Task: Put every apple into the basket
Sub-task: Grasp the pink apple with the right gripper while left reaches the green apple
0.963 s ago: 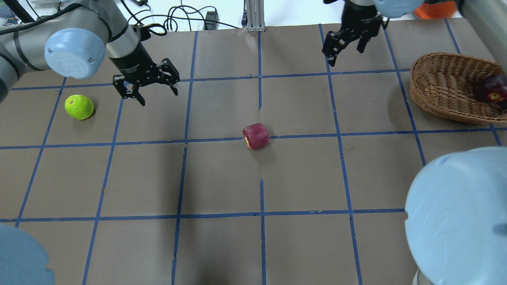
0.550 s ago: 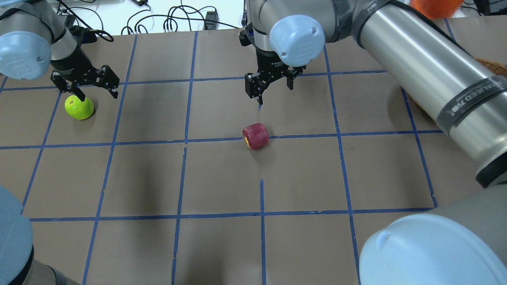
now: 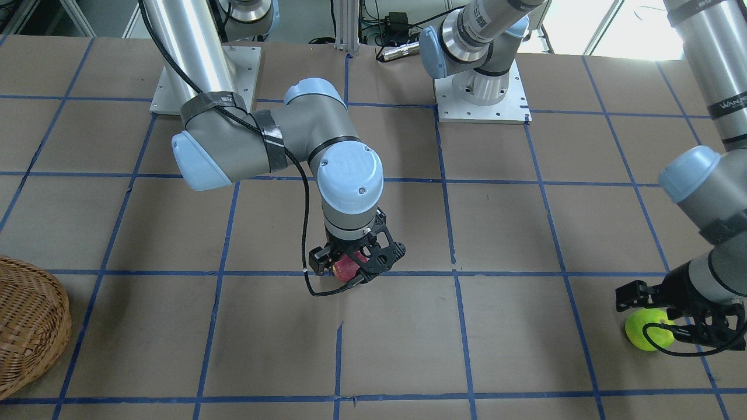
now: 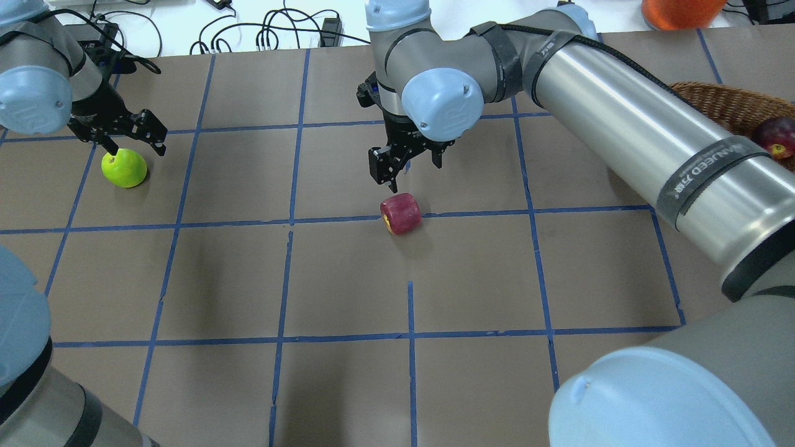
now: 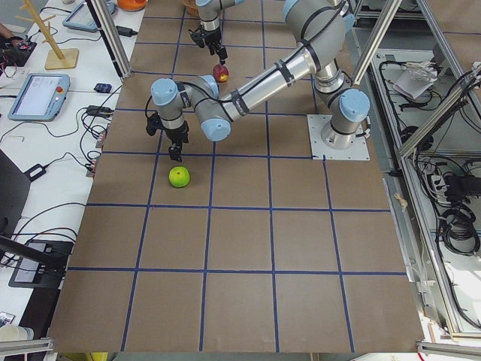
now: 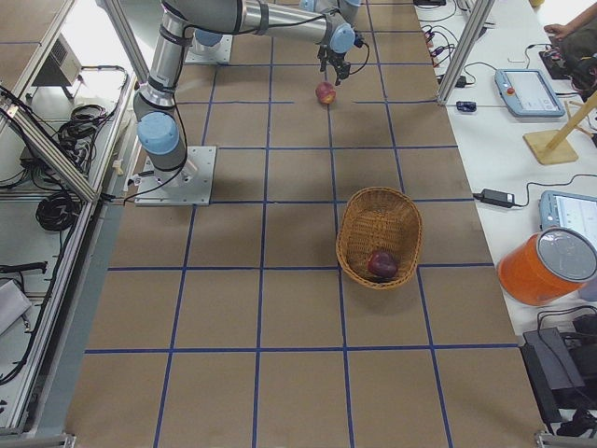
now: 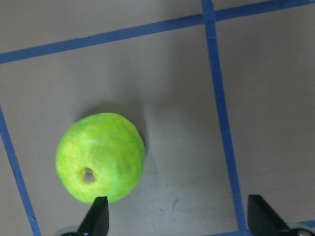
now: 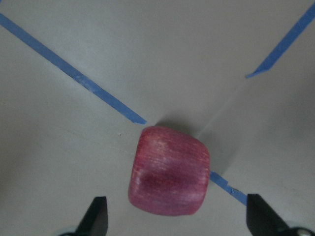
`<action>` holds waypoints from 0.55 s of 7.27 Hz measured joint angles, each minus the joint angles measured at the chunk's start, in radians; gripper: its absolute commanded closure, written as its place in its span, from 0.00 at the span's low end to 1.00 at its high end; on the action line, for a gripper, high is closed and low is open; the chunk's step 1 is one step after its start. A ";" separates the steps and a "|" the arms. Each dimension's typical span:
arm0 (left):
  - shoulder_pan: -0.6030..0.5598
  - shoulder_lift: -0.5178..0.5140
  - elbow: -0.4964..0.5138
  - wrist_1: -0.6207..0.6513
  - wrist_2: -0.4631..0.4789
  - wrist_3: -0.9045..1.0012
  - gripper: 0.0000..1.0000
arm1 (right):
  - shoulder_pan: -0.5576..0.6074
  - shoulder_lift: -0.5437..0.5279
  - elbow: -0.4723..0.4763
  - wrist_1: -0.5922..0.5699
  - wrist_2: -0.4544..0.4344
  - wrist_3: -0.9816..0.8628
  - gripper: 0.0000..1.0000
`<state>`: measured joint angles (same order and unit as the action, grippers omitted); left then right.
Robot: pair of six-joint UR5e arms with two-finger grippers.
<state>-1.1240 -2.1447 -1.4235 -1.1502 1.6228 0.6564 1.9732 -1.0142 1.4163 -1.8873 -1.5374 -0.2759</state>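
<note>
The lime green apple (image 4: 125,167) lies at the table's left; it fills the lower left of the left wrist view (image 7: 100,157). My left gripper (image 4: 138,149) is open just above it, with the apple nearer one finger. The brighter red apple (image 4: 401,213) lies on its side at the table's middle. My right gripper (image 4: 413,174) is open above it, and the apple shows between the fingers in the right wrist view (image 8: 169,177). The dark purple-red apple (image 4: 775,138) lies in the woven basket (image 4: 720,99) at the far right.
An orange container (image 4: 680,9) and cables (image 4: 273,31) sit beyond the table's far edge. My right arm's long tube (image 4: 652,143) stretches across the table's right half, in front of the basket. The arm base plates (image 3: 481,96) are on the robot's side.
My right gripper swung from near the basket to above the red apple and came lower. My left gripper moved left to above the green apple. The apples have not moved.
</note>
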 measured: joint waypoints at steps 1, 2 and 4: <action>0.022 -0.027 0.022 0.001 0.000 0.038 0.00 | 0.005 0.012 0.019 -0.028 -0.001 -0.009 0.00; 0.037 -0.048 0.031 0.003 0.000 0.053 0.00 | 0.004 0.025 0.045 -0.053 -0.006 -0.011 0.00; 0.046 -0.084 0.043 0.006 0.000 0.062 0.00 | 0.002 0.042 0.093 -0.120 -0.011 0.000 0.12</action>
<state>-1.0781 -2.2286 -1.3803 -1.1446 1.6226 0.7179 1.9751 -0.9725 1.5092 -2.0071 -1.5482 -0.2759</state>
